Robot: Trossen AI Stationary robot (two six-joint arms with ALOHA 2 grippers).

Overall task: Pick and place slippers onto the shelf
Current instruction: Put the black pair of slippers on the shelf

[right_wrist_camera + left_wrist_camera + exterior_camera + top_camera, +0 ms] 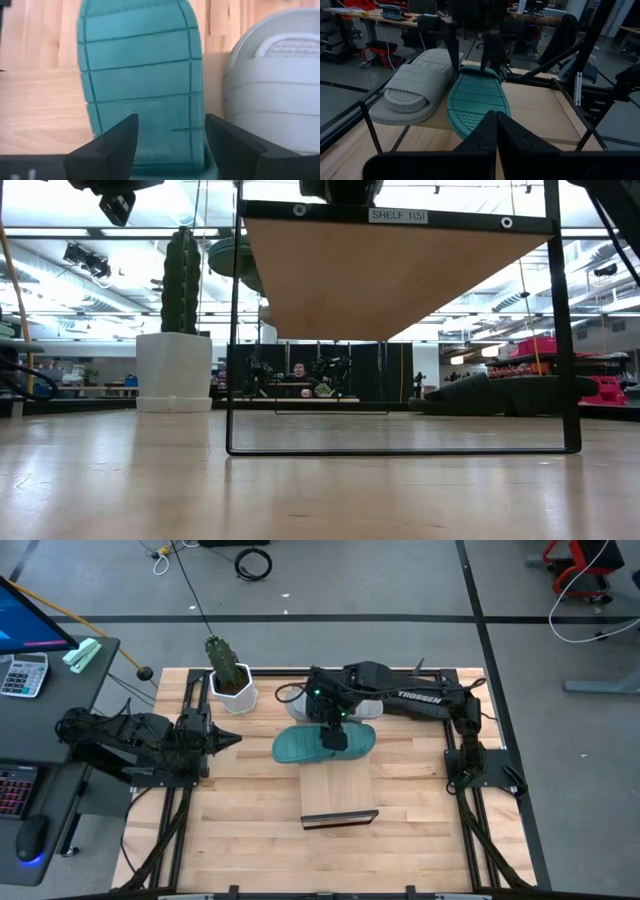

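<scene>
The right gripper (335, 736) hung over the teal slipper (325, 745), which lay across the far end of the shelf (338, 790) just beside the grey slipper (412, 90), and its fingers stood spread to either side of the teal strap rather than pinching it, so I judged it to be at the point of setting this one down. The left gripper (232, 741) waited near the potted cactus (228, 670) with its fingers pressed together. The next move, I'd say, called for lifting clear without dragging the teal slipper, then fetching the black one.

Grey slipper (365, 709) mostly under right arm, teal slipper's (142, 85) heel cut off
</scene>
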